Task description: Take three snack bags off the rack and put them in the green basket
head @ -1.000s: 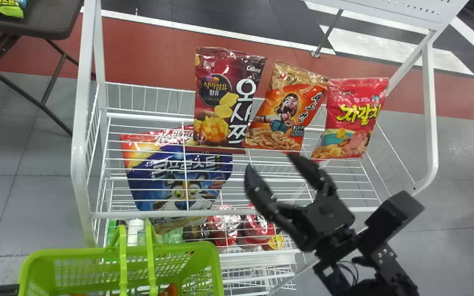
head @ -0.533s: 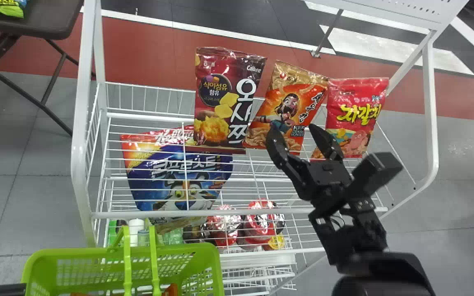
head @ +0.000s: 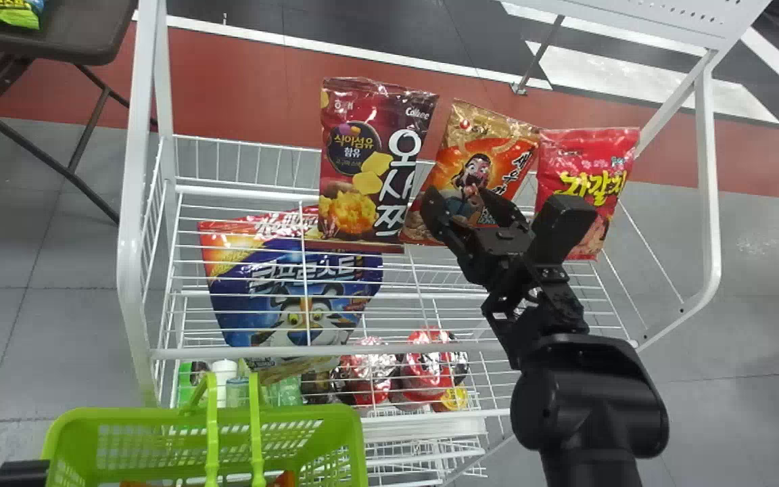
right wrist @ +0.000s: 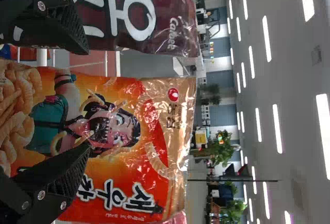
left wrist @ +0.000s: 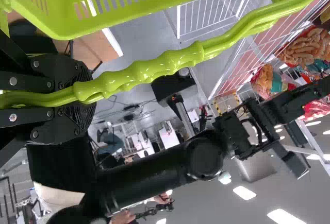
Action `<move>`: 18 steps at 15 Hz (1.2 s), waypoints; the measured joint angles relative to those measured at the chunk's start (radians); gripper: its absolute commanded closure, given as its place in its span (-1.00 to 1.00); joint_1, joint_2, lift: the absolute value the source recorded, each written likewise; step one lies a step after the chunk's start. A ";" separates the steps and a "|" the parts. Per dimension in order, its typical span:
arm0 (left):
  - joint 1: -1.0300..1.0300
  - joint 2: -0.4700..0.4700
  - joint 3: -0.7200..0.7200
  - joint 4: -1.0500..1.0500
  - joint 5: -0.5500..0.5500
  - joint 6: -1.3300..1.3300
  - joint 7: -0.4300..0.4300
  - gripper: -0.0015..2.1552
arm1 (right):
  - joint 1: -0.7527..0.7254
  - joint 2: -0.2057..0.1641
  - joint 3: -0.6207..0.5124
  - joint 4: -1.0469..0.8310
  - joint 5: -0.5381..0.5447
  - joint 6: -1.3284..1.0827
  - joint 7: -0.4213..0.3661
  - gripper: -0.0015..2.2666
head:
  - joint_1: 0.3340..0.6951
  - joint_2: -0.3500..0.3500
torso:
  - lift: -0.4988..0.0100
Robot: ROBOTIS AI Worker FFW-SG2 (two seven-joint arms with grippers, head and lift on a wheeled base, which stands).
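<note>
My right gripper (head: pixel 460 203) is open in front of the orange snack bag (head: pixel 498 159), the middle one standing on the rack. The right wrist view has the gripper (right wrist: pixel 77 98) with the orange bag (right wrist: pixel 149 152) between and beyond its spread fingers. To its left stands the dark purple snack bag (head: pixel 369 159); on the right a red snack bag (head: pixel 585 162) is partly covered by the arm. The green basket (head: pixel 227 419) is at the bottom left with something orange inside. In the left wrist view, my left gripper (left wrist: pixel 77 92) is closed on the basket's green handle (left wrist: pixel 144 74).
The white wire rack (head: pixel 254 191) has side posts and a front rail. A blue cereal bag (head: pixel 295 291) lies lower inside it, beside red packages (head: pixel 423 368). A dark table (head: pixel 78 34) stands at the top left.
My right gripper has moved forward and slightly down, from short of the bags to in front of the orange one, staying open. The green basket has shifted slightly right.
</note>
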 measured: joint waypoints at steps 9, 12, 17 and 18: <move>-0.008 0.010 -0.002 0.003 0.008 0.005 0.004 0.58 | -0.049 0.000 -0.009 0.077 0.027 0.006 -0.043 0.87 | 1.00 -1.00 | 0.87; -0.010 0.009 -0.006 0.003 0.008 0.006 0.004 0.59 | 0.008 0.000 -0.010 0.019 0.017 -0.032 -0.019 0.87 | 1.00 -1.00 | 0.87; -0.009 0.010 -0.009 0.003 0.008 0.005 0.002 0.59 | 0.067 0.000 -0.044 -0.054 -0.010 -0.047 0.039 0.87 | 1.00 -1.00 | 0.87; -0.008 0.011 -0.011 0.002 0.008 0.005 0.001 0.58 | 0.074 0.000 -0.052 -0.067 -0.013 -0.047 0.062 0.87 | 1.00 -1.00 | 0.87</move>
